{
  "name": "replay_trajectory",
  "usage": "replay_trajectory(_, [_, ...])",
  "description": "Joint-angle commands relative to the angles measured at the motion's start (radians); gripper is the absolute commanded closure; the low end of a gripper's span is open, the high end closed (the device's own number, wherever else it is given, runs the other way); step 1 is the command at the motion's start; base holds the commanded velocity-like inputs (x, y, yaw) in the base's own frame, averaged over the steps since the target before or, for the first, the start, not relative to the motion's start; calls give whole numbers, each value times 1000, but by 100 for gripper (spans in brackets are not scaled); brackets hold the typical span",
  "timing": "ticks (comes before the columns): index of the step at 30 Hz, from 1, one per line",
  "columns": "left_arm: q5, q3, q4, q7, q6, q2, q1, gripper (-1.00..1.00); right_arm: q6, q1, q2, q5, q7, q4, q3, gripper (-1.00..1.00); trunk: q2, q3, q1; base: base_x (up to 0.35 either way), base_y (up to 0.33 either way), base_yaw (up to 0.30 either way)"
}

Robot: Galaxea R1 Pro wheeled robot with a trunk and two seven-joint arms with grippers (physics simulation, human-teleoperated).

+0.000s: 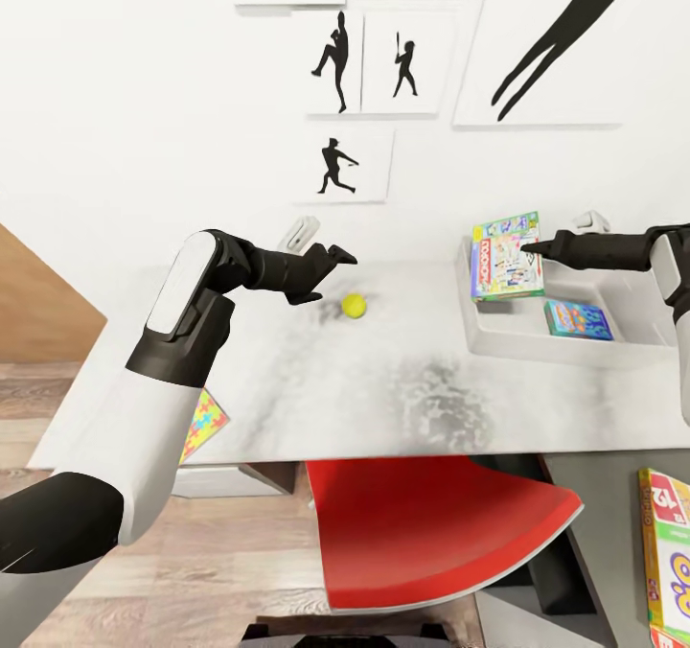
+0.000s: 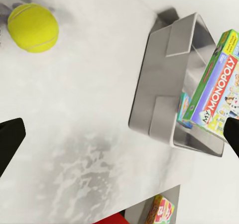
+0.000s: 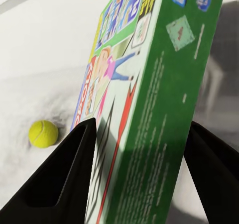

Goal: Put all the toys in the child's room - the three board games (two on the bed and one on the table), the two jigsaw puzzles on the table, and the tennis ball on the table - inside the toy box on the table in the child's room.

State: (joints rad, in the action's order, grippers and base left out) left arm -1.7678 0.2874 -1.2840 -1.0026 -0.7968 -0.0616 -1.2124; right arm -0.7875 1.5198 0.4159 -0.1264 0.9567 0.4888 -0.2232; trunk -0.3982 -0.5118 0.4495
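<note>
green-white-red box (image 1: 507, 256) — upright, tilted

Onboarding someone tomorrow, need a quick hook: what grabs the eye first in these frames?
The green Monopoly box is held tilted over the toy box at the table's right, the right hand closed around it. A tennis ball sits alone mid-table, just ahead of the open left hand. A red chair is tucked under the near edge.
</note>
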Motion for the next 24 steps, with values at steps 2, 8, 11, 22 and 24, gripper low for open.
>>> replay_trajectory(2, [-8,-1,-1,-10,-1,0,-1,-100,-6,2,-1,-10,8,2,-7,100,-2,-5,0,7,2,0])
replay_trajectory(8, [-9,-1,-1,-10,-1,0,-1,-100,-7,3,0,-10,8,6,-7,100,-2,-15,0,3,1,0])
replay_trajectory(11, [-9,-1,-1,-10,-1,0,-1,-100,-8,3,1,-10,8,7,-7,100,-2,-20,0,2,0,0])
replay_trajectory(22, [-9,0,-1,-10,-1,0,-1,-100,-10,7,16,-11,38,26,-9,100,-2,-38,0,0,0,0])
replay_trajectory(24, [-9,0,-1,-10,-1,1,-1,-100,-13,7,43,-12,66,50,-9,100,-2,-41,0,0,0,0])
